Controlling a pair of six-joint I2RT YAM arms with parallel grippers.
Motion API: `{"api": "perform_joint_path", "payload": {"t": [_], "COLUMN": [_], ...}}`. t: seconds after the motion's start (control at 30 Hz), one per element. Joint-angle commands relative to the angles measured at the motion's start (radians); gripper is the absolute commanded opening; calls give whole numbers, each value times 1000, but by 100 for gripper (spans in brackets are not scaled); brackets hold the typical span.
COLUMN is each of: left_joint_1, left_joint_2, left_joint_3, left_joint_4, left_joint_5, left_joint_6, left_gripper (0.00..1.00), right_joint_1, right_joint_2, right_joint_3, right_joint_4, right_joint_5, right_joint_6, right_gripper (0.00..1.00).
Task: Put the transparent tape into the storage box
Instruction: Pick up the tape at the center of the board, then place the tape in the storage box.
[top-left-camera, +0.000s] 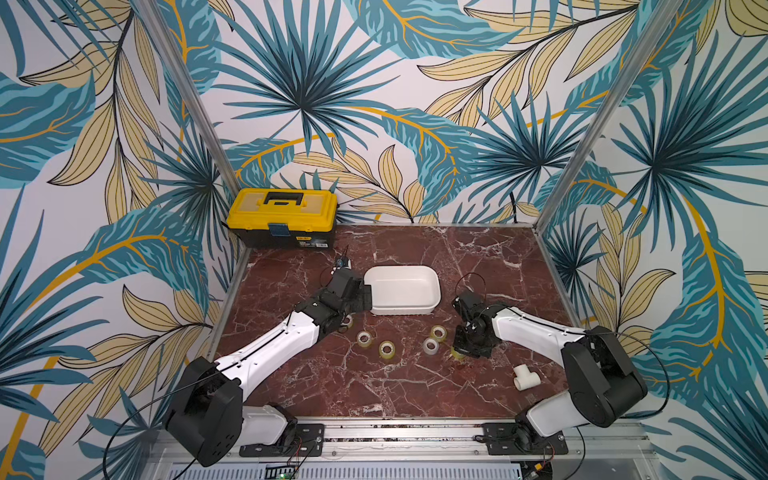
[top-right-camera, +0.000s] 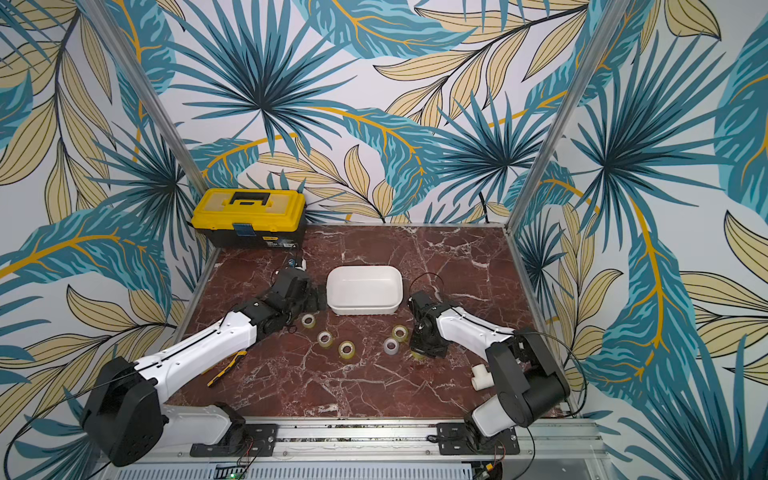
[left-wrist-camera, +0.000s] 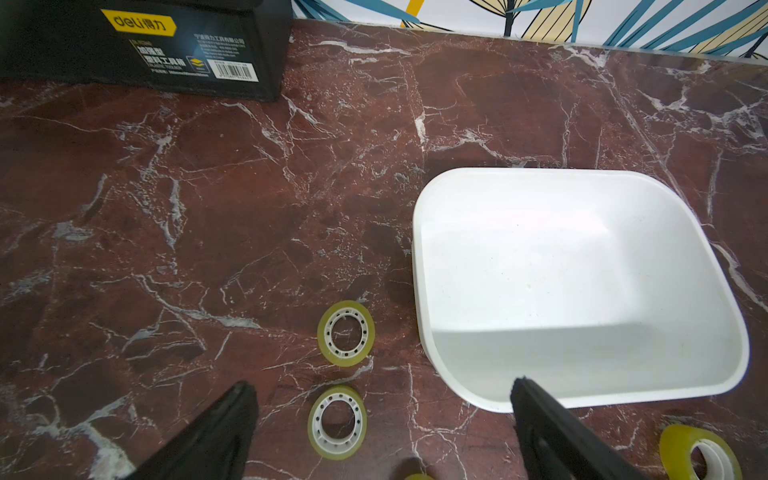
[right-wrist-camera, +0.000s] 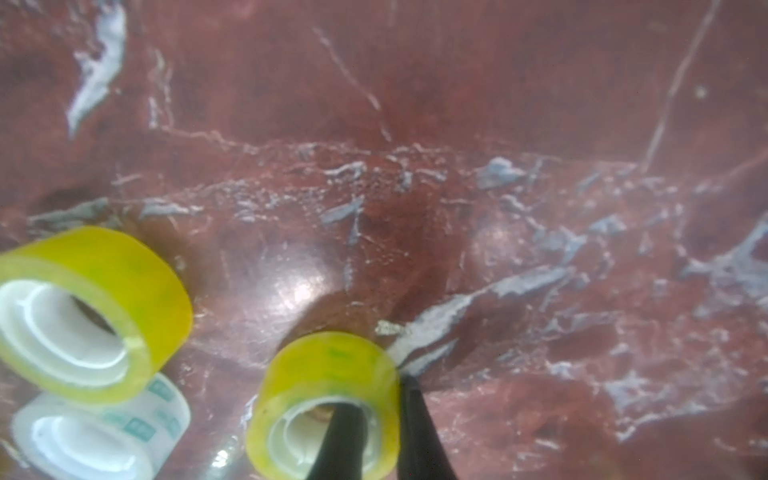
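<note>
The storage box, a shallow white tub, stands empty mid-table. Several rolls of transparent tape lie in front of it, among them a yellowish roll and a greyer roll. My right gripper points down at the rightmost roll, shut on its wall with one finger inside the core and one outside. My left gripper hangs open beside the box's left wall, above two flat rolls.
A yellow-and-black toolbox sits at the back left corner. A white T-shaped pipe fitting lies near the right arm. A yellow-and-black utility knife lies beside the left arm. Metal posts and walls close in both sides.
</note>
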Motion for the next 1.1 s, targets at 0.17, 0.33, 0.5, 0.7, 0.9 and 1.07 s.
{"api": "perform_joint_path", "payload": {"t": [0.17, 0.33, 0.5, 0.7, 0.9, 1.07], "left_joint_1": [5, 7, 15, 14, 14, 16], "left_joint_2": [-38, -68, -81, -88, -82, -76], "left_joint_3": [23, 18, 42, 58, 66, 68], "left_joint_4": [2, 5, -33, -55, -70, -77], "left_joint_5": [-35, -45, -44, -31, -21, -10], "left_joint_6": [36, 60, 62, 64, 61, 59], "left_gripper": [100, 100, 100, 100, 100, 100], "right_joint_1": [1, 0, 2, 1, 25, 56], "right_joint_2": [-50, -77, -13, 108, 289, 460], "right_joint_3": [110, 273, 468, 698, 920, 1084], "right_joint_4": [-150, -279, -369, -401, -401, -402], "right_joint_5": [61, 99, 86, 78, 87, 118], "right_joint_6": [-71, -127, -183, -240, -302, -345], "right_gripper": [0, 0, 0, 0, 0, 0]}}
